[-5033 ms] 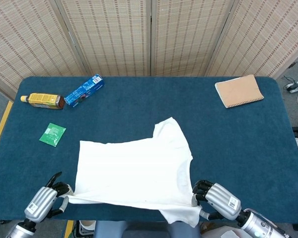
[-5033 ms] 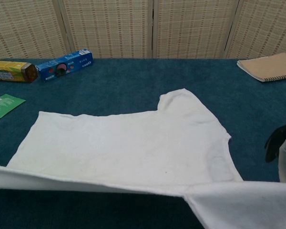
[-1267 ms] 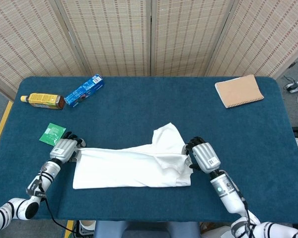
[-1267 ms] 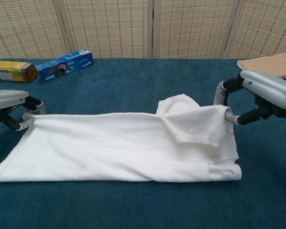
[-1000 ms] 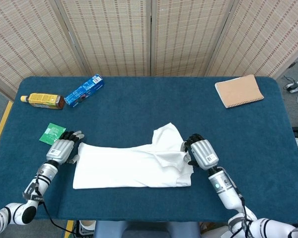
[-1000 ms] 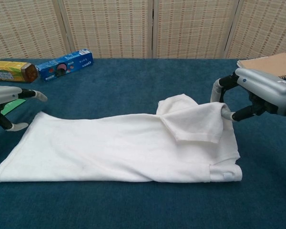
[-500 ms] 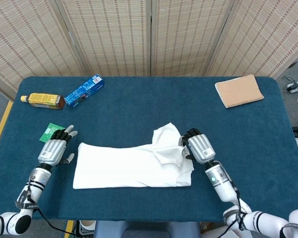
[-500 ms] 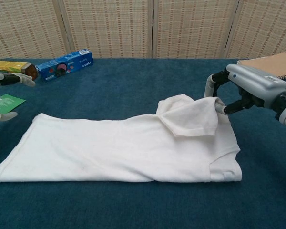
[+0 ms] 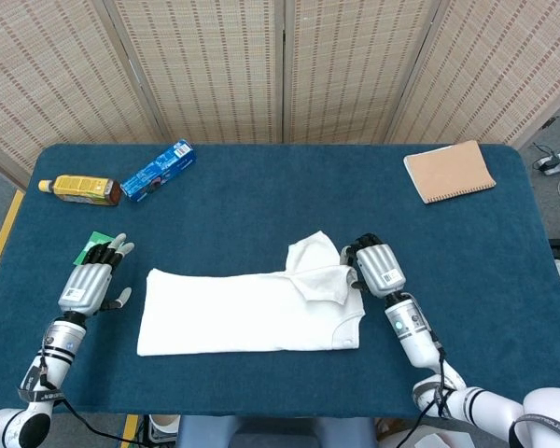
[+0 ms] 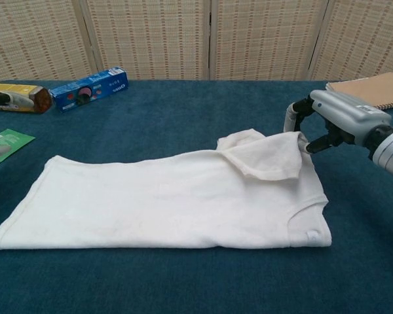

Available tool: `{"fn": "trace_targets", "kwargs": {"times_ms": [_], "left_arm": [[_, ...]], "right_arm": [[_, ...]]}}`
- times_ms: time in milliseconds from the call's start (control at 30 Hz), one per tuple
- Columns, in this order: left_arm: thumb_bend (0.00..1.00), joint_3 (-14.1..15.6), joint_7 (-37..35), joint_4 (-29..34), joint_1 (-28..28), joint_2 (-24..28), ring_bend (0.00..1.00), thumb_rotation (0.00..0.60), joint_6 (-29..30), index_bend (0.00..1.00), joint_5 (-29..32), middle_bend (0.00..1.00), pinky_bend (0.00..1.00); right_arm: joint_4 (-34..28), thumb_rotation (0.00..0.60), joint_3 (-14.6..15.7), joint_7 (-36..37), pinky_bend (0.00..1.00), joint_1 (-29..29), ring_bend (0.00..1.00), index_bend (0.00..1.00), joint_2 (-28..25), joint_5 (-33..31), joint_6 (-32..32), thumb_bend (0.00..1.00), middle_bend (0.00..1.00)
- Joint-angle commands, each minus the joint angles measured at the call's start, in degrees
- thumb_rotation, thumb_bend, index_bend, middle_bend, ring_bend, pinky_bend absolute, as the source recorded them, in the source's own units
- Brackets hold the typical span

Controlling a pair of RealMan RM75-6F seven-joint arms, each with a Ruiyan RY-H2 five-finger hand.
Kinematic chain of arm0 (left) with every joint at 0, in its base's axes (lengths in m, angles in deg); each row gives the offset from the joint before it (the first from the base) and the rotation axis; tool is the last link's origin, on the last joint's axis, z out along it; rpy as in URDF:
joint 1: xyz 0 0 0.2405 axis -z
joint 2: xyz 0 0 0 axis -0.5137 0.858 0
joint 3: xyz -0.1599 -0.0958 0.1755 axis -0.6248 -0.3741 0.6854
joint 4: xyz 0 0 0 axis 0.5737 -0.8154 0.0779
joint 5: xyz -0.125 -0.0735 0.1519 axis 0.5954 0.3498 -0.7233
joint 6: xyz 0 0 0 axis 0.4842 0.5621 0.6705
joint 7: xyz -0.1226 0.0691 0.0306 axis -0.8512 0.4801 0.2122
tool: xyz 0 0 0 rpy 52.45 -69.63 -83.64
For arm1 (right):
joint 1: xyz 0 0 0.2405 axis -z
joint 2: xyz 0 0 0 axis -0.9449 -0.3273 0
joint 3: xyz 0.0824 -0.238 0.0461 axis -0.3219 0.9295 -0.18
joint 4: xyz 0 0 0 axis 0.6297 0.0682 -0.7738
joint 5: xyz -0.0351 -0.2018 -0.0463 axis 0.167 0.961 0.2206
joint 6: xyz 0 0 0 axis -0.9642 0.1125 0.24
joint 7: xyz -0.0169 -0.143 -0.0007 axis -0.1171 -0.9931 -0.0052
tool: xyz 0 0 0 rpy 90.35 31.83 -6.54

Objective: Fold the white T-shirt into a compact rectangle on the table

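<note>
Right hand (image 9: 372, 266) pinches the sleeve (image 9: 319, 282) of the shirt (image 9: 247, 311), which lies lengthwise left-to-right; left hand (image 9: 89, 281) is spread, empty.

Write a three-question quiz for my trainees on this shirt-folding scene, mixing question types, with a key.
1. True or false: the left hand holds the white T-shirt.
2. Which hand pinches the shirt's sleeve? A) left B) right C) neither
3. Fill in: the brown notebook lies at the table's far ____ corner, seen in the head view.

Key:
1. False; it is open, apart from the shirt.
2. B; the right hand holds the sleeve edge.
3. Right.
</note>
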Motion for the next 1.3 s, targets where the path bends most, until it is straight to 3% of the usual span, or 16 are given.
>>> {"fn": "trace_targets", "kwargs": {"times_ms": [33,400,500,567,667,733,833,967,1133,1300], "left_arm": [[0.38,-0.1,-0.1,-0.1,-0.1,0.0,0.0,0.6,0.1,0.0,0.0,0.0,0.0],[0.38,-0.5,-1.7,0.8,-1.3,0.7,0.0,0.6,2.0,0.0,-1.0,0.0,0.0],[0.38,-0.5,-2.2,1.4,-1.8,1.1,0.0,0.6,2.9,0.0,-1.7,0.0,0.0],[0.38,-0.5,-2.4,1.9,-2.1,1.4,0.0,0.6,3.5,0.0,-2.2,0.0,0.0],[0.38,-0.4,-2.6,3.1,-2.7,2.2,0.0,0.6,4.5,0.0,-3.1,0.0,0.0],[0.38,-0.4,-2.9,3.7,-3.1,2.5,0.0,0.6,5.3,0.0,-3.5,0.0,0.0],[0.38,-0.4,-3.7,4.7,-3.9,3.2,0.0,0.6,6.3,0.0,-4.0,0.0,0.0],[0.38,-0.3,-5.0,5.8,-4.8,4.1,0.0,0.6,7.1,0.0,-4.4,0.0,0.0],[0.38,-0.4,-5.8,6.4,-5.7,5.0,0.0,0.6,8.0,0.0,-4.7,0.0,0.0],[0.38,-0.3,-7.0,7.3,-6.6,5.9,0.0,0.6,8.8,0.0,-5.1,0.0,0.0]], "right_arm": [[1.8,0.6,-0.1,0.7,0.22,-0.5,0.31,0.82,1.0,-0.3,0.4,0.54,0.54],[7.8,0.6,-1.0,1.5,0.22,-2.1,0.31,0.82,3.9,-2.3,2.5,0.54,0.54],[8.3,0.6,-1.0,1.3,0.19,-2.2,0.31,0.79,4.2,-3.0,3.4,0.49,0.51],[8.0,0.6,-1.0,0.7,0.16,-2.2,0.27,0.67,4.1,-3.5,4.1,0.42,0.44],[6.6,0.6,-1.1,-1.4,0.09,-2.3,0.15,0.31,3.4,-4.8,5.3,0.3,0.28],[5.3,0.6,-1.2,-2.9,0.06,-2.2,0.1,0.14,2.6,-5.4,5.8,0.26,0.2],[3.2,0.6,-1.1,-4.6,0.02,-2.1,0.04,0.01,1.1,-5.7,6.0,0.21,0.11],[0.0,0.6,-0.8,-6.6,0.0,-1.8,0.0,0.0,-1.3,-6.3,6.5,0.13,0.04],[-3.5,0.6,0.8,-5.2,0.0,-1.1,0.0,0.0,-3.9,-3.0,4.1,0.1,0.06],[-5.3,0.6,4.4,-3.3,0.0,-0.7,0.0,0.19,-5.9,2.6,2.0,0.1,0.15]]}}
